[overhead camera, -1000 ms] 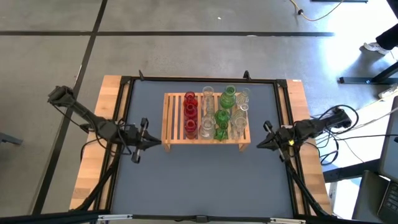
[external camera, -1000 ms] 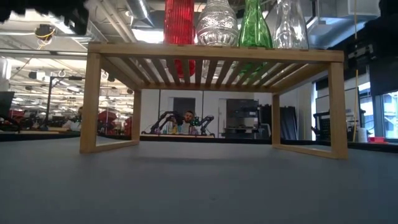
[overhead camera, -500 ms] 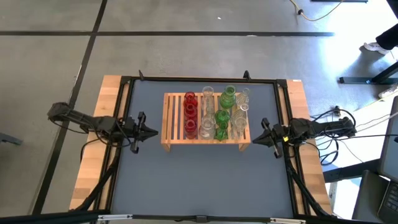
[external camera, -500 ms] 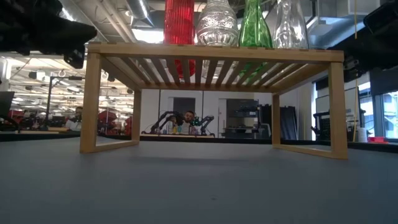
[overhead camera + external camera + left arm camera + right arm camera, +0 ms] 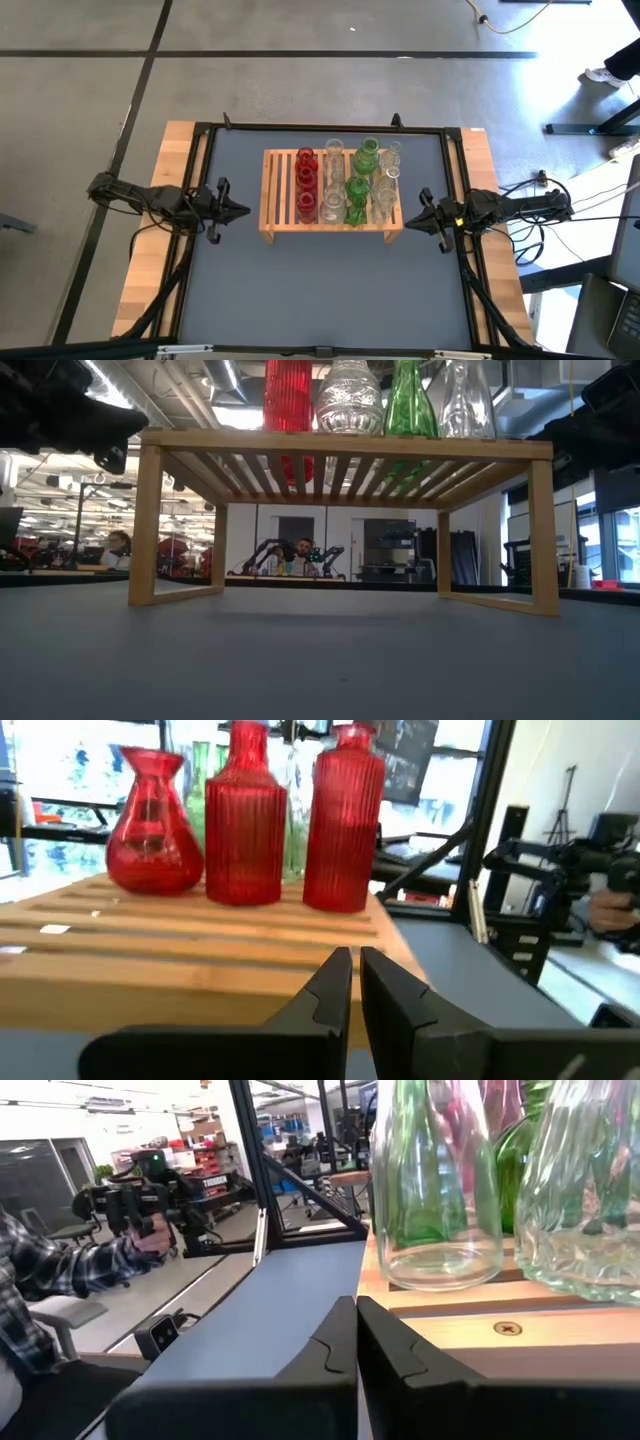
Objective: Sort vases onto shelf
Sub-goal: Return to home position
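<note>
Looking down on your station, you have a dark blue-grey mat (image 5: 320,290) framed by black rails and pale wooden edging (image 5: 148,270). It stands on a grey concrete floor (image 5: 300,90) crossed by dark seams. Cables (image 5: 590,205) trail off at 3 o'clock of the table. The low view shows an open workshop behind, with ceiling ducts, benches and a seated person (image 5: 304,552) far off. The right wrist view catches another person in a checked sleeve (image 5: 45,1270) beyond the table edge.

The shelf (image 5: 277,200) sits on the mat toward 12 o'clock. It is light wood, with parallel slats and short square legs. The vases stand upright on it in rows running 12 to 6:
- The red vases (image 5: 306,178) are ribbed glass; the left wrist view shows two straight-sided and one bulbous.
- At 3 o'clock of them come the clear vases (image 5: 333,190).
- Next are the green vases (image 5: 358,185).
- Last is a second clear group (image 5: 387,185), smooth and patterned.

Your left gripper (image 5: 240,210) hangs at 9 o'clock of the shelf, near its end but apart. Its fingers are drawn in to a thin slit and hold nothing. Your right gripper (image 5: 408,222) hangs at 3 o'clock, just beside the shelf's end, fingers pressed together and empty.
</note>
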Controlling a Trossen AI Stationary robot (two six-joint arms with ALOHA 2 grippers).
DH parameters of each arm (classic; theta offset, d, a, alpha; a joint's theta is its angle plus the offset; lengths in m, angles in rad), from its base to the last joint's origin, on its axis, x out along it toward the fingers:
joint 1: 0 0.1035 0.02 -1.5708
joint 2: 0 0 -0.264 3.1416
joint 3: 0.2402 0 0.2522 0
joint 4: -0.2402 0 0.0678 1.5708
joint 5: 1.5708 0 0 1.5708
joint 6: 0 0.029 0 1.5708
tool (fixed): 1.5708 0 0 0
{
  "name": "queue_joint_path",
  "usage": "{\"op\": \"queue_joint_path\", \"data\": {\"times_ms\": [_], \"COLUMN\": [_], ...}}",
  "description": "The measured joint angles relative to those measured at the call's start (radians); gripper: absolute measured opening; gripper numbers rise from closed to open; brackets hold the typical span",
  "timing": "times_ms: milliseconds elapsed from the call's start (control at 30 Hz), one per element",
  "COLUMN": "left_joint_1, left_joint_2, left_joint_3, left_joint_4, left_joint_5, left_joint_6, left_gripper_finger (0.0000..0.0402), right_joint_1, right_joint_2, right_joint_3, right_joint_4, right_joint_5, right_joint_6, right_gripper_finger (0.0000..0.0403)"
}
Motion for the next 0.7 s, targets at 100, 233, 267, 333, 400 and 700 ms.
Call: {"op": "queue_joint_path", "data": {"times_ms": [100,233,267,333,400,700], "left_joint_1": [0.000,0.000,0.000,0.000,0.000,0.000], "left_joint_2": [0.000,0.020,0.021,0.021,0.021,0.021], "left_joint_3": [-0.008,-0.008,-0.008,-0.008,-0.008,-0.008], "left_joint_4": [-0.017,-0.017,-0.018,-0.017,-0.017,-0.017], "left_joint_5": [-0.007,-0.009,-0.009,-0.010,-0.010,-0.010], "left_joint_6": [0.003,0.003,0.003,0.003,0.003,0.003], "left_gripper_finger": [0.0021,0.0021,0.0021,0.0021,0.0021,0.0021], "right_joint_1": [0.000,0.000,0.000,0.000,0.000,0.000], "right_joint_2": [0.002,0.002,0.004,0.007,0.007,0.008], "right_joint_3": [0.000,0.000,0.000,0.000,0.000,-0.001], "right_joint_4": [0.000,0.000,0.000,0.000,0.000,-0.001], "right_joint_5": [0.007,0.007,0.007,0.013,0.017,0.017], "right_joint_6": [-0.015,-0.022,-0.022,-0.022,-0.023,-0.023], "right_gripper_finger": [0.0000,0.0000,0.0000,0.0000,0.0000,0.0000]}}
